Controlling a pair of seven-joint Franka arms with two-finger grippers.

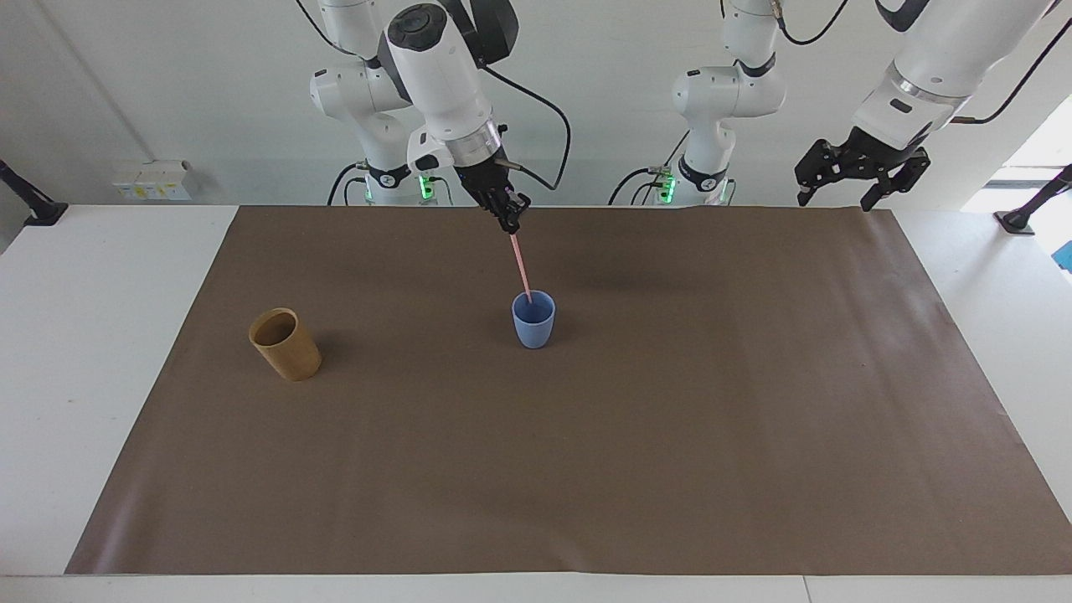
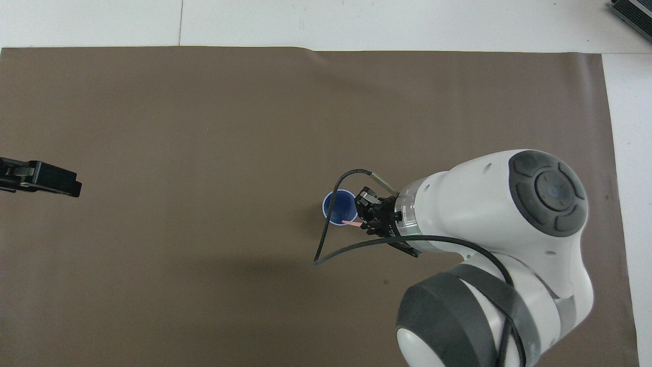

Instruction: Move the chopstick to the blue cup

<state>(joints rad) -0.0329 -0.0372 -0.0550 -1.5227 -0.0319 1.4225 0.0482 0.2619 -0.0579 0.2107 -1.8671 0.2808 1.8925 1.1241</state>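
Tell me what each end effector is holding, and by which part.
The right end effector grips the chopstick by its upper end; its lower tip sits in the blue cup. The left end effector holds nothing.

We saw a brown mat [image 1: 586,435] spread over most of a white table [image 1: 100,352], whose bare surface showed around the mat's edges. On the mat, toward the right arm's end, stood a tan bamboo-coloured cup [image 1: 285,344], open mouth up and leaning slightly. Against the wall at that same end sat a small white box [image 1: 155,180]. At one corner of the overhead view lay a dark slatted object [image 2: 634,12], only partly visible.
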